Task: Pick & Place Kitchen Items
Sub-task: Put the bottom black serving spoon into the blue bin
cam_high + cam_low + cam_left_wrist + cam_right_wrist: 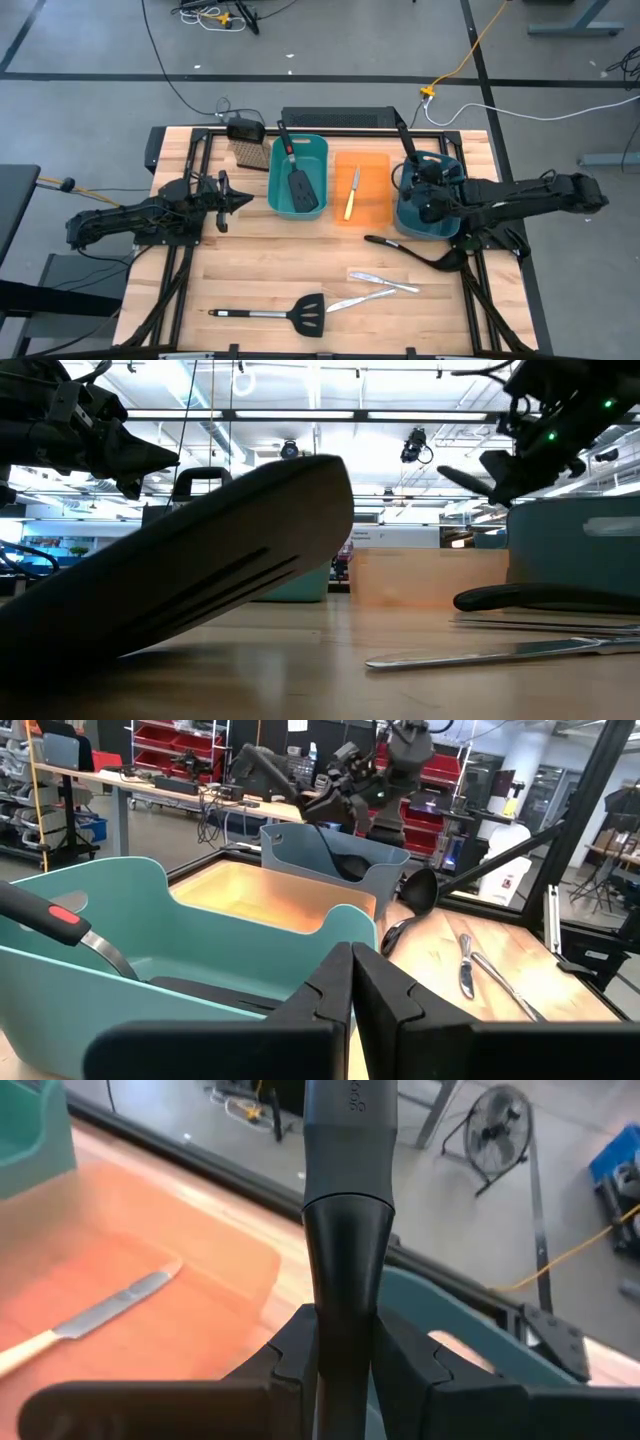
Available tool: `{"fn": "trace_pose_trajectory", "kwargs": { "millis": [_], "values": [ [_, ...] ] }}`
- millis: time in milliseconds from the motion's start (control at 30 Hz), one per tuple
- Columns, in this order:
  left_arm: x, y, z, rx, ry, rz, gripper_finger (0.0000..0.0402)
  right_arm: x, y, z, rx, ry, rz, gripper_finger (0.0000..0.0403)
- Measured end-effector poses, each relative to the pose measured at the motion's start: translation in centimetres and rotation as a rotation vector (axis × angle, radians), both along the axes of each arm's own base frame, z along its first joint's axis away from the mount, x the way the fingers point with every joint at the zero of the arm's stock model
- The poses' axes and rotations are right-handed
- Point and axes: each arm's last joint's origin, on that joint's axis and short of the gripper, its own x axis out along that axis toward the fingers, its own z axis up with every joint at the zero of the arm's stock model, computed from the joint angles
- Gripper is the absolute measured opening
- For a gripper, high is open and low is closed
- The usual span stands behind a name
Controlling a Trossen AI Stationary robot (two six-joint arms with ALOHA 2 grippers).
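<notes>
Right gripper (345, 1350) clamped on my ladle (348, 1200) handle, over dark teal bin (428, 222); left gripper (243, 201) closed, empty, beside teal bin (298, 178).

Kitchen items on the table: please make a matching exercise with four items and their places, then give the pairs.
Items:
1. yellow-handled knife
2. black slotted spatula with red-and-black handle
3. black slotted spatula with steel handle
4. long black ladle handle

Places:
A. teal bin
B. bare wooden table
C. right gripper
D. orange bin

Pairs: 1-D, 2-A, 3-B, 4-C
</notes>
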Motion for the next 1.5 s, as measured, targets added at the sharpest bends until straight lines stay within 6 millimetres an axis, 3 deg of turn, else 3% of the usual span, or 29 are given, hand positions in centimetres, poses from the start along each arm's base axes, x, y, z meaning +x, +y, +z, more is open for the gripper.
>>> {"fn": "trace_pose_trajectory", "kwargs": {
  "millis": [567,1500],
  "values": [
    [0.0,0.0,0.0,0.023,0.004,0.000,0.0014,-0.6,-2.2,-2.4,0.106,0.056,-0.028,0.0077],
    [0.0,0.0,0.0,0.023,0.004,0.000,0.0014,-0.9,-3.9,-2.6,0.168,0.032,-0.075,0.0089]
  ]
}}
